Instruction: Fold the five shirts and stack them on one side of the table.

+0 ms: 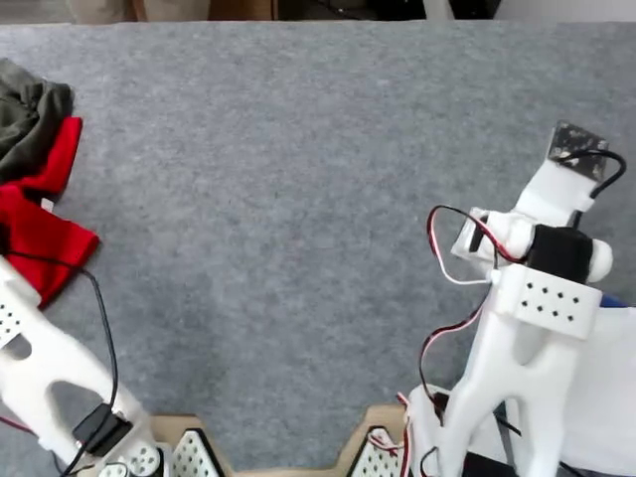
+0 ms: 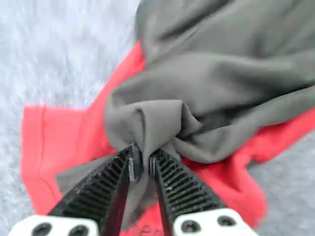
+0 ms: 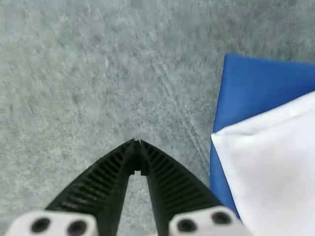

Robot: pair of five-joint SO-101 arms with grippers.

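Observation:
A dark grey shirt (image 1: 28,117) lies crumpled on a red shirt (image 1: 45,214) at the table's left edge. In the left wrist view my left gripper (image 2: 141,158) is shut on a bunched fold of the grey shirt (image 2: 206,93), with the red shirt (image 2: 54,142) underneath. My right gripper (image 3: 137,145) is shut and holds nothing, hovering over bare grey felt. Beside it lie a folded white shirt (image 3: 275,172) on top of a folded blue shirt (image 3: 261,83). The white shirt (image 1: 611,397) sits at the table's near right, behind the right arm.
Grey felt covers the table (image 1: 298,199), with wide free room across the middle and back. The right arm (image 1: 537,298) stands at the near right, the left arm (image 1: 50,368) at the near left. Arm bases sit along the front edge.

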